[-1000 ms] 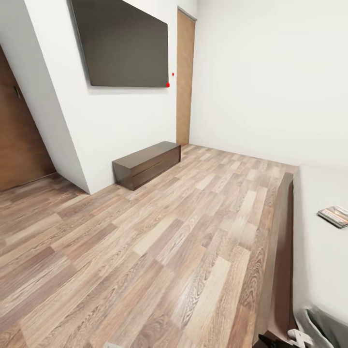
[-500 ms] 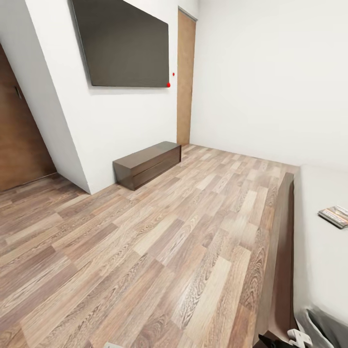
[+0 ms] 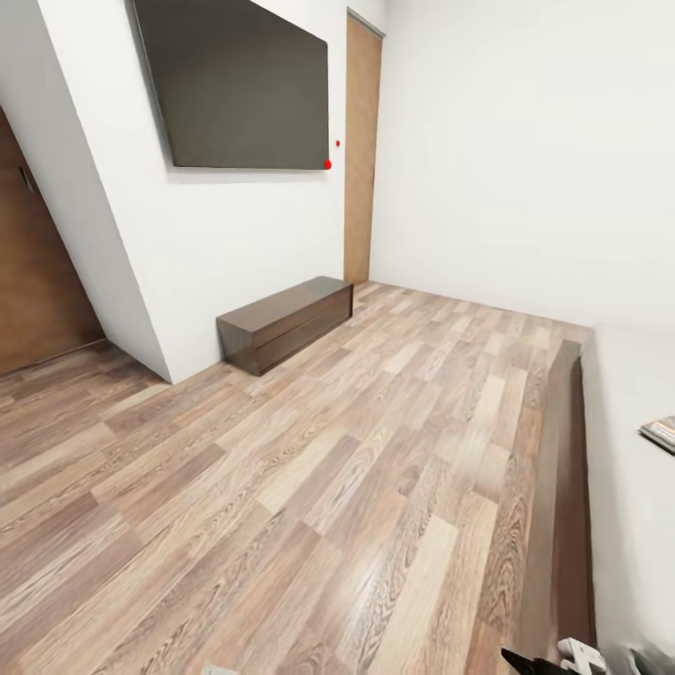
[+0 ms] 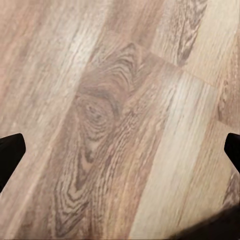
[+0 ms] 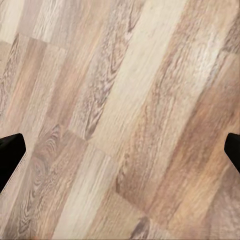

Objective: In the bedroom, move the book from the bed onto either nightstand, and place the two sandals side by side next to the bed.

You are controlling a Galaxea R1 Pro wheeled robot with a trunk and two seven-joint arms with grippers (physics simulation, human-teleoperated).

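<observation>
1. Nearest the robot, both hands point down at the bare floor. The left hand has its two dark fingertips at opposite edges of its wrist view, spread wide with nothing between them. The right hand is the same, wide open and empty.

2. Taking the bed as landmark: its dark frame runs along the right of the head view, with the pale mattress above it. A bit of the robot's own hardware shows at the foot of the frame.

3. The book lies flat on the mattress, further up the bed and cut off by the picture's right border, so only a corner is visible.

4. My guess on handling: a thin paperback, light and bendy, with a slick cover. Lying flush on a soft mattress, it gives little edge to get under. A pinch across the spine or a long edge, pressing into the mattress, looks the safest hold.

5. Far from the bed, a low dark dresser stands against the wall under a wall screen, with a wooden door beyond.
</observation>
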